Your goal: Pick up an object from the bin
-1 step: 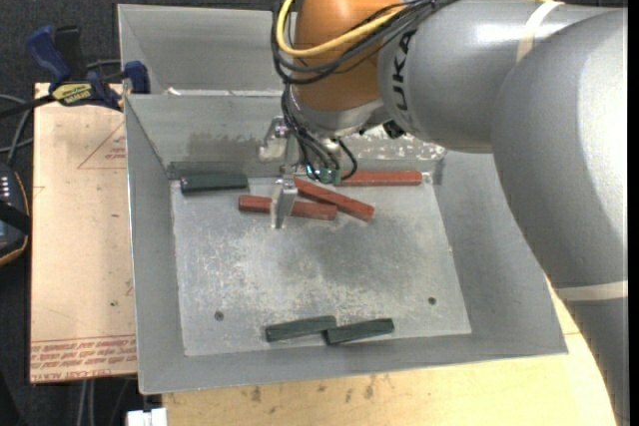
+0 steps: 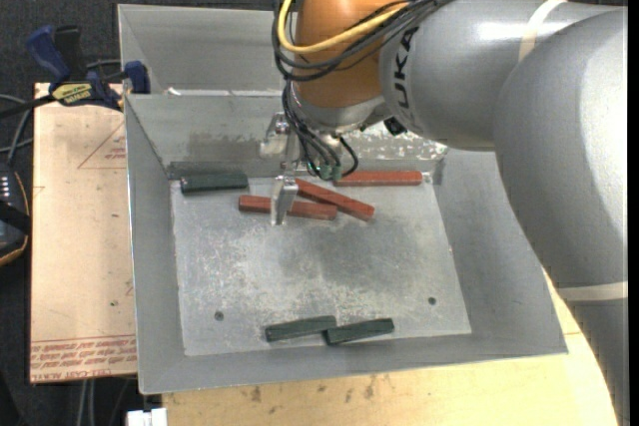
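Nearest, by the front wall of the bin (image 2: 152, 244), a pair of dark green bars (image 2: 300, 329) lies end to end, ends overlapping, well apart from everything else. Beyond a stretch of bare floor, mid-bin, the gripper (image 2: 283, 211) has its tip down at a flat red-brown bar (image 2: 256, 205), covering part of it. Whether it is open, closed or gripping the bar cannot be told. A slanted red-brown bar (image 2: 344, 203) crowds it just to the right. Farther back lie a lone dark green bar (image 2: 213, 182) on the left and a third red-brown bar (image 2: 379, 179) by the back wall.
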`<state>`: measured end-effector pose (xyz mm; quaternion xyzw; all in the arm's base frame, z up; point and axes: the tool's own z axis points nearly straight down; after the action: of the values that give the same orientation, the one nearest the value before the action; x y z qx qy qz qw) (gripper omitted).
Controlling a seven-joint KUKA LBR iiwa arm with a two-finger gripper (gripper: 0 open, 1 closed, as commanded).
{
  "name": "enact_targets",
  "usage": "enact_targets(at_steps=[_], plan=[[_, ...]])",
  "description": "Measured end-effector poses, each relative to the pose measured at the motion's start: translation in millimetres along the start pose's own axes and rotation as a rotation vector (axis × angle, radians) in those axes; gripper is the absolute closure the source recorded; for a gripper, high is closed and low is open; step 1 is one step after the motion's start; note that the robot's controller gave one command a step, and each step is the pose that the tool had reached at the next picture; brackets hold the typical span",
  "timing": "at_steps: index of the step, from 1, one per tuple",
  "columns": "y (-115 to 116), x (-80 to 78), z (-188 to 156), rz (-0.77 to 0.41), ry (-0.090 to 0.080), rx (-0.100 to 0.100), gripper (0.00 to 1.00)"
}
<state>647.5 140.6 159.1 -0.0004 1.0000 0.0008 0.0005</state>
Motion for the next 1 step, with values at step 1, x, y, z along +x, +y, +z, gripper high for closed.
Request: enact_targets(at_steps=[1], plan=[[-20.5, 11.5, 59.4, -0.032, -0.005, -0.001, 0.00]])
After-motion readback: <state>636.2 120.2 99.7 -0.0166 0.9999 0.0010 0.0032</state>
